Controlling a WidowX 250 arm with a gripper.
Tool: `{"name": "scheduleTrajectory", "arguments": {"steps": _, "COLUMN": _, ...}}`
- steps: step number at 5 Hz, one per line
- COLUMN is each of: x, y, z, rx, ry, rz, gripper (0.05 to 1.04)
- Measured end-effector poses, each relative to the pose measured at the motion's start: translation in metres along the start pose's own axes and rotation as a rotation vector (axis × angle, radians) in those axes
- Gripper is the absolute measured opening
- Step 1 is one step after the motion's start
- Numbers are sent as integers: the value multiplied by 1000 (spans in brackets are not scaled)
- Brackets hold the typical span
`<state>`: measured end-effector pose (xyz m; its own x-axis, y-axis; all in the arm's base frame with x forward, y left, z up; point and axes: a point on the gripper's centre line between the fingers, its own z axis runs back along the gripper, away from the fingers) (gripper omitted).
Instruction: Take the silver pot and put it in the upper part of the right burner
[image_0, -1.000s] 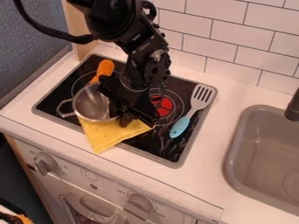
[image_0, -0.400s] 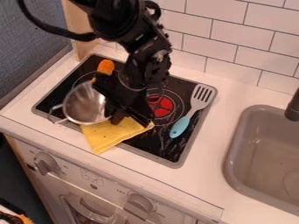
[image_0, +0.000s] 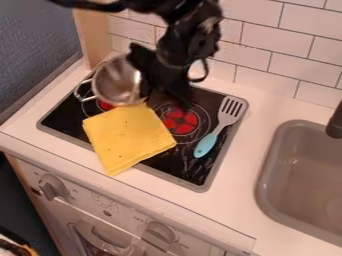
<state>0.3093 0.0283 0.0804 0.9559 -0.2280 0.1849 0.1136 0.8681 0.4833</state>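
The silver pot (image_0: 117, 81) is held tilted above the left burner (image_0: 105, 104), its right side clasped by the gripper (image_0: 162, 94). A yellow cloth (image_0: 129, 138) is spread nearer the front; a spatula (image_0: 217, 129) is laid farther right.

Black arm (image_0: 194, 25), gripper (image_0: 153, 90) clamped

The arm comes in from above the fingers (image_0: 177, 94), bending down to the wrist (image_0: 175, 56) just over them. The gripper hangs at a slant, its fingers drawn in at the bottom.
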Motion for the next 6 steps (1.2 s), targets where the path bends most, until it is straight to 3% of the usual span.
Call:
{"name": "scheduleTrajectory", "arguments": {"steps": 1, "x": 31, "y": -10, "z": 10, "rx": -12, "ry": -63, "rz": -50, "gripper": 72}}
{"name": "scheduleTrajectory", "arguments": {"steps": 3, "x": 65, "y": -46, "z": -15, "rx": -39, "ry": -22, "rz": -172, "gripper": 72}}
{"name": "scheduleTrajectory", "arguments": {"steps": 4, "x": 72, "y": -61, "z": -27, "rx": -55, "ry": -18, "rz": -207, "gripper": 72}}
{"name": "scheduleTrajectory", "arguments": {"steps": 5, "x": 70, "y": -70, "z": -41, "rx": -63, "ry": 17, "rz": -228, "gripper": 103}}
{"name": "scheduleTrajectory", "arguments": {"steps": 6, "x": 70, "y": -76, "z": -43, "rx": -57, "ry": 34, "rz": -225, "gripper": 280}}
